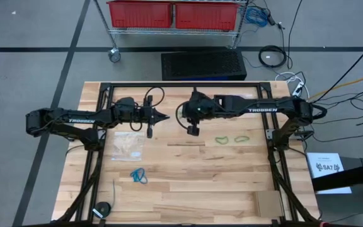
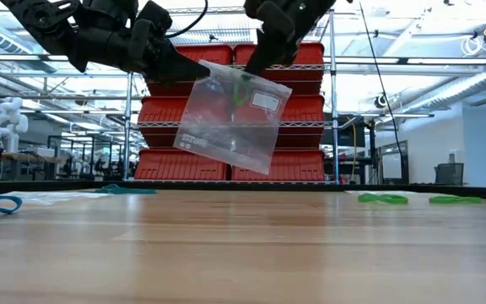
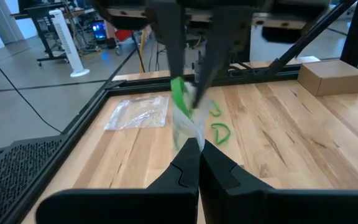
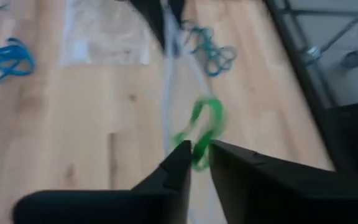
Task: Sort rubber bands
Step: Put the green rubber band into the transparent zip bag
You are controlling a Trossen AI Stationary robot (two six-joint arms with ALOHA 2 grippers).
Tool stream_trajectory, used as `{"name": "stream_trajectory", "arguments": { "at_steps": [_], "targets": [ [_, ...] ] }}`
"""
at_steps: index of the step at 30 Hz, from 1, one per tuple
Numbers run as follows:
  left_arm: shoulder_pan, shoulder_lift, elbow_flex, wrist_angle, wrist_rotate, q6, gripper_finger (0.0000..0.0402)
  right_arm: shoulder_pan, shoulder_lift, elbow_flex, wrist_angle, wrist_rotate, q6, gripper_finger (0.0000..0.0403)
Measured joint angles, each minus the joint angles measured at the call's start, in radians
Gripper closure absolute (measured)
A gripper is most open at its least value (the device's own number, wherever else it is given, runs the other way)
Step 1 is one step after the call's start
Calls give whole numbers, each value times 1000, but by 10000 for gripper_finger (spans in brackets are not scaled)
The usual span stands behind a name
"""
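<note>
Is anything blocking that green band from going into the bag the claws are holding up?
Nothing visible. The right claw pinches the green band right at the bag mouth, while the left claw grips the bag's edge, both in mid-air.

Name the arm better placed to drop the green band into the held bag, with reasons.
Right. The right gripper already pinches a green rubber band at the clear bag's mouth, raised above the table. The left gripper is shut on the bag's edge, holding it.
</note>
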Motion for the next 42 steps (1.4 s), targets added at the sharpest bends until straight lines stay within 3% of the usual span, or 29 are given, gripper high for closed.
{"name": "stream_trajectory", "arguments": {
  "at_steps": [8,12,16,19,22,27,34,39,42],
  "targets": [
    [0,0,0,-1,0,0,401,10,-8,141,-238,-8,95,259],
    [0,0,0,-1,0,0,401,29,-12,221,-377,-4,112,249],
    [0,0,0,-2,-16,0,401,32,-15,212,-529,-3,173,256],
    [0,0,0,-1,-19,0,401,35,-27,140,-575,-5,223,263],
    [0,0,0,-1,-19,0,401,40,-58,22,-557,-79,286,266],
    [1,0,0,-4,-21,1,401,66,-159,-250,-379,-157,396,266],
    [20,0,0,-1,-24,0,401,127,-203,-597,-126,-156,549,266],
    [19,0,0,27,3,0,401,141,-182,-707,15,-146,623,249],
    [19,0,0,30,6,0,401,140,-183,-709,20,-75,641,222]
  ]
}}
